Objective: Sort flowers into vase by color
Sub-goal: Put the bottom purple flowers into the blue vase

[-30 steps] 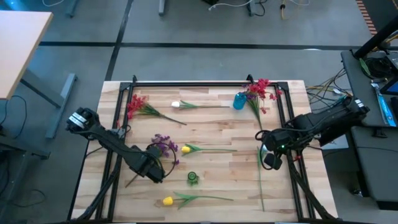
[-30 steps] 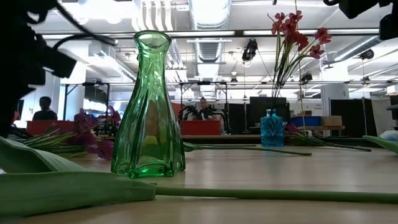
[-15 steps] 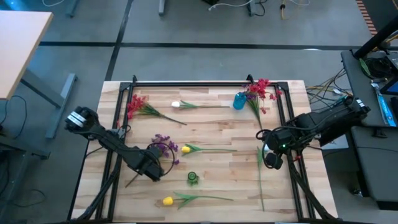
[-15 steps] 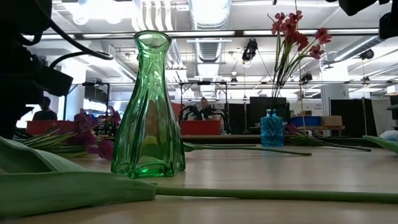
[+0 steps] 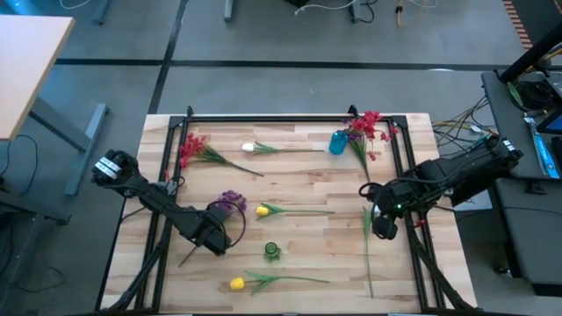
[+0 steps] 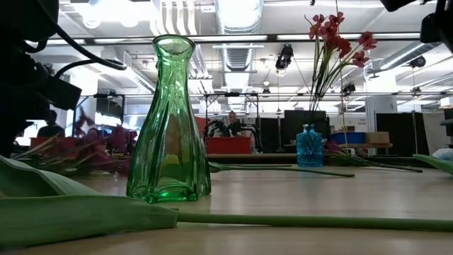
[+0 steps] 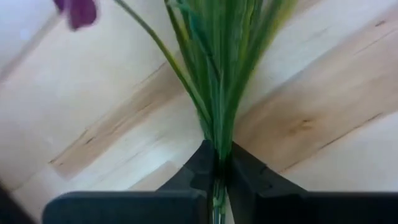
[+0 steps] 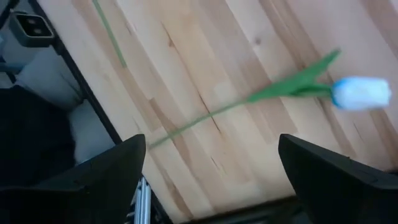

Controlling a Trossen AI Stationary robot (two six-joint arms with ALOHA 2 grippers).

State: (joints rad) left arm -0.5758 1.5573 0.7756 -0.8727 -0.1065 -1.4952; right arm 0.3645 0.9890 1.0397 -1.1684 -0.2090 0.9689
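A bunch of purple flowers (image 5: 230, 202) lies on the table's near left part, with my left gripper (image 5: 213, 235) shut on its green stems (image 7: 214, 74). Just right of it stands the green vase (image 5: 272, 252), large in the low view (image 6: 168, 127). A blue vase (image 5: 338, 142) at the far right holds red flowers (image 5: 364, 127). Loose red (image 5: 191, 149), white (image 5: 248, 147) and yellow flowers (image 5: 262, 211) lie on the wood. My right gripper (image 5: 382, 226) hangs open above a white bud (image 8: 360, 93) on a green stem. My left gripper pinches the purple flowers' bundled stems (image 7: 217, 134) between its two fingers, below where the stems fan out toward the blossoms. The fingers come from above, pointing down, one on each side of the bundle. The stem's free end (image 5: 182, 261) lies on the table.
Another yellow flower (image 5: 237, 283) lies near the front edge, close to the green vase. A long green stem (image 5: 367, 259) runs along the right side. A black frame (image 5: 290, 118) borders the far edge of the tabletop.
My left gripper has sunk a little toward the table and shut on the purple flowers' stems. The purple blossoms have drawn together and shifted slightly. My right gripper has stayed open in place.
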